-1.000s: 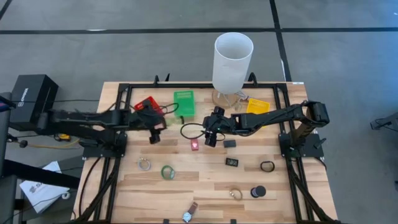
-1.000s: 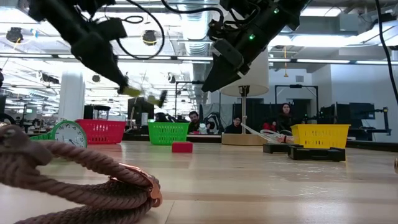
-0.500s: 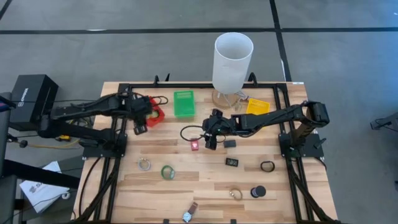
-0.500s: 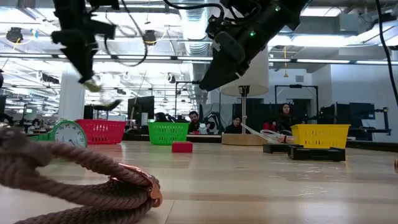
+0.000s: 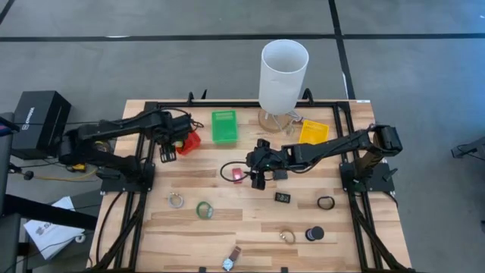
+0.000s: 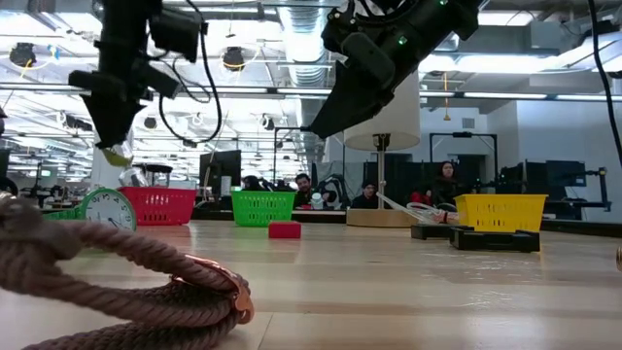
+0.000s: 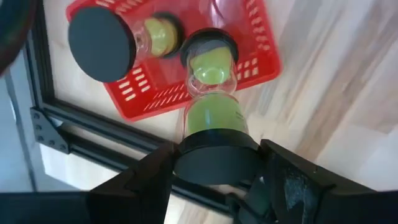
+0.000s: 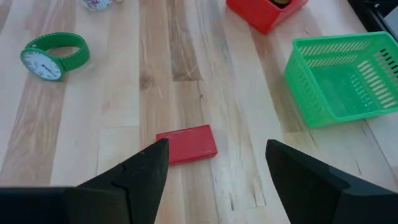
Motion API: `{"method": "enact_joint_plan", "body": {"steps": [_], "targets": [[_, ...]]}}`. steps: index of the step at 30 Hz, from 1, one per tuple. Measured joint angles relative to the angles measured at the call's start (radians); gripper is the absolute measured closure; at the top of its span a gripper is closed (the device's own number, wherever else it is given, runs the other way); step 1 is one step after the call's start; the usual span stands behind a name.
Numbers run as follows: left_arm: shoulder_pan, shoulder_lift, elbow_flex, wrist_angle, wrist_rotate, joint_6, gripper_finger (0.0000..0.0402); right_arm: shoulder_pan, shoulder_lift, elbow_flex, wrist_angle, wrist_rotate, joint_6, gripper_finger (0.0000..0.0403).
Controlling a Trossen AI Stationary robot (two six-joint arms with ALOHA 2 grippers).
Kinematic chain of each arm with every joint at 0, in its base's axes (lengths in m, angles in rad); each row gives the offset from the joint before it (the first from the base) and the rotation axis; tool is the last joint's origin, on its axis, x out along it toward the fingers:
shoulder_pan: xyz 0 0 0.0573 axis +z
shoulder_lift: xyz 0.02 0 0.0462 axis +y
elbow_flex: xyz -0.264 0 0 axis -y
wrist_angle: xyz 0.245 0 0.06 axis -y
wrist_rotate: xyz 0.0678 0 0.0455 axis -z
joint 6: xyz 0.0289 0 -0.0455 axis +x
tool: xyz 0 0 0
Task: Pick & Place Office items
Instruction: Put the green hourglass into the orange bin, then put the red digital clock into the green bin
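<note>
A sand timer with green sand and black end caps is held in the left pincer, the jaws clamped on its near cap. It hangs above the red bin, partly over the bin's rim; a second timer of the same kind is already lying inside. In the high view the left pincer is placed at the red bin, at the table's far left.

The red block lies flat on the table, between and just ahead of the right pincer, whose jaws stand wide and hold nothing. In the high view this pincer hovers just beside the block, near the table's middle.

Progress is judged as early: one item is binned, one is about to be released, one is being approached. Left on the table are seen a green wristwatch, a ring, a small black block, a black ring, a black cylinder, another ring and a wristwatch at the near edge. The green bin appears empty; the yellow bin's contents cannot be told.

Open wood surrounds the red block, so the descent looks clear. The timer is close to the black frame rail at the table's edge, and a release short of the bin could send it off the table.
</note>
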Motion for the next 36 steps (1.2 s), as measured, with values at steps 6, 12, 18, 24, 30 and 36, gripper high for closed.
{"method": "enact_joint_plan", "body": {"steps": [6, 12, 18, 24, 30, 36], "targets": [[0.089, 0.093, 0.0, 0.009, 0.0, 0.102, 0.019, 0.003, 0.0, 0.0, 0.0, 0.0, 0.0, 0.0143], [0.132, 0.145, 0.0, 0.015, -0.003, 0.107, 0.017, 0.003, 0.0, 0.0, 0.0, 0.0, 0.0, 0.0143], [0.132, 0.15, 0.0, 0.019, -0.018, 0.107, 0.0146, 0.003, 0.0, 0.0, 0.0, 0.0, 0.0, 0.0143], [0.132, 0.15, 0.0, 0.024, -0.018, 0.107, 0.0141, 0.003, 0.0, 0.0, 0.004, 0.0, 0.0, 0.0143], [0.128, 0.146, 0.0, 0.025, -0.019, 0.107, 0.0148, 0.003, 0.0, 0.0, 0.042, 0.0, 0.0, 0.0143], [0.091, 0.104, 0.0, 0.024, -0.05, 0.103, 0.0151, 0.003, 0.0, 0.0, 0.067, 0.0, 0.0, 0.0143]]}}
